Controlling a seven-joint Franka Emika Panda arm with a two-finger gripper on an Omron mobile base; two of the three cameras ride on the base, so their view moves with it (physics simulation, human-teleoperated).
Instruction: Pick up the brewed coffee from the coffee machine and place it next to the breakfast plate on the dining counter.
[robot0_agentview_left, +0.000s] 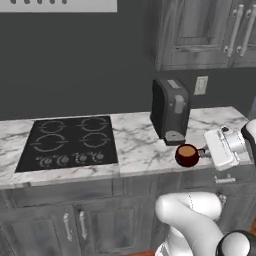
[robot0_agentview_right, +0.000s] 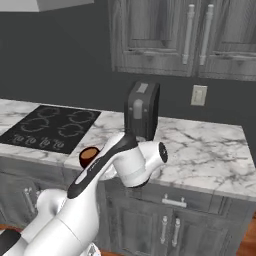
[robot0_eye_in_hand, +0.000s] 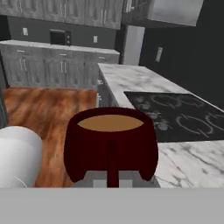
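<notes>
Gripper (robot0_agentview_left: 204, 151) is clamped shut on the handle of the brewed coffee (robot0_agentview_left: 186, 155), probably so the brown liquid stays level. Mug sits upright, mouth up, handle pointing back at the hand, out of the coffee machine (robot0_agentview_left: 170, 110) recess, just over the counter's (robot0_agentview_left: 135, 145) front edge by the cooktop (robot0_agentview_left: 70, 142).

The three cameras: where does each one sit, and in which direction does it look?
Left base view: behind the arm's left, looking down at the coffee machine, cooktop and mug; the claw grips the mug's handle from the right.
Right base view: behind the arm's right, same counter; the white arm hides part of the mug.
Hand view: along the claw, mug close, cooktop beyond.
Shared: mug, cooktop.
</notes>
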